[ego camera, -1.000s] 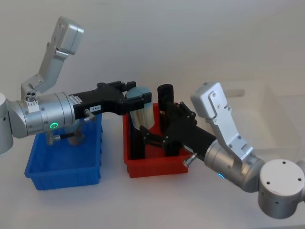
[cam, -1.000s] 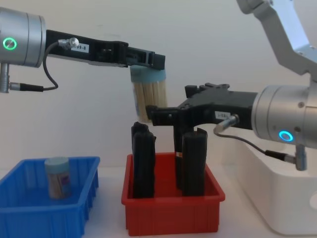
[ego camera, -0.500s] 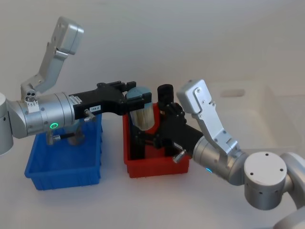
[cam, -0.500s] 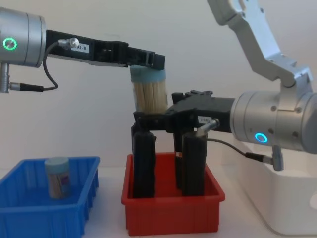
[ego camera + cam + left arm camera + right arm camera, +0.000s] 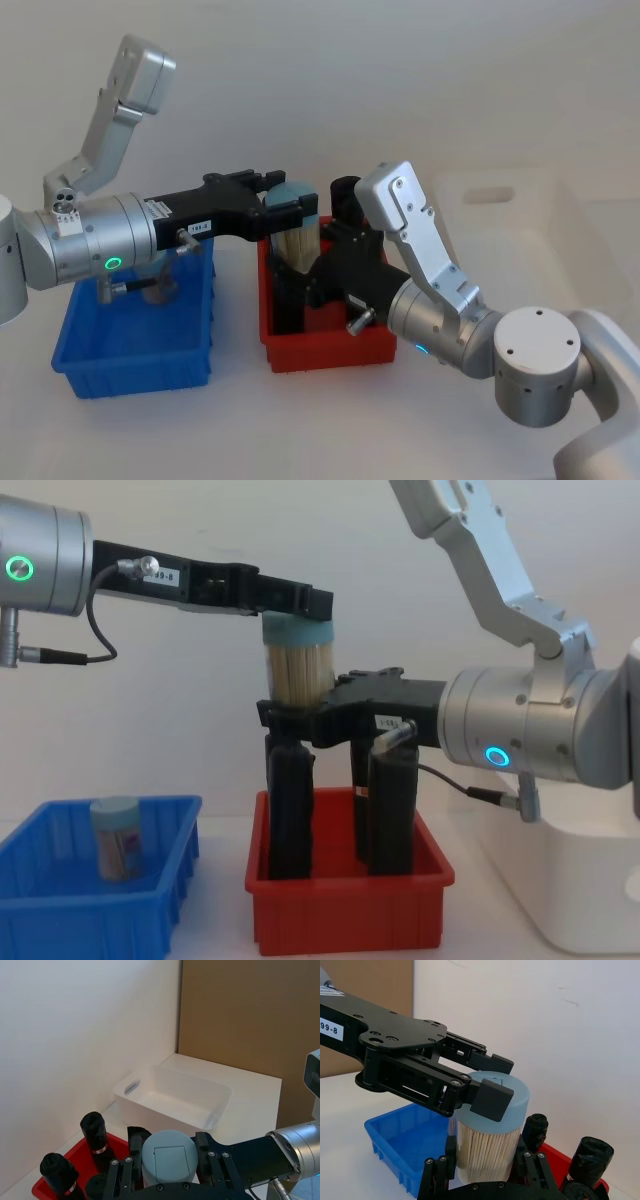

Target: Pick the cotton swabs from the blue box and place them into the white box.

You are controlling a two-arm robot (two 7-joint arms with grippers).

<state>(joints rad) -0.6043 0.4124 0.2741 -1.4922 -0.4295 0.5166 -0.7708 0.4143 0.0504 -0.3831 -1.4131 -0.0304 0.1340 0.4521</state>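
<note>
The left gripper (image 5: 288, 195) is reaching in from the left and holding one tub of cotton swabs (image 5: 298, 670) in the air, its fingers clamping the pale blue lid from both sides. The tub is hanging upright above the red bin (image 5: 350, 918), over the tall black rolls (image 5: 290, 810) that are standing in it.

The right gripper (image 5: 288, 718) is coming in from the right, lower than the left one. Its fingers are spread and standing on either side of the tub's stick-filled body, close beside it, below the lid.

A second tub (image 5: 115, 838), showing a pinkish label, is standing upright in the blue box (image 5: 60, 912) at the left. The white box (image 5: 185, 1095) is sitting on the surface (image 5: 300, 420) to the right of the red bin, well apart from the held tub.
</note>
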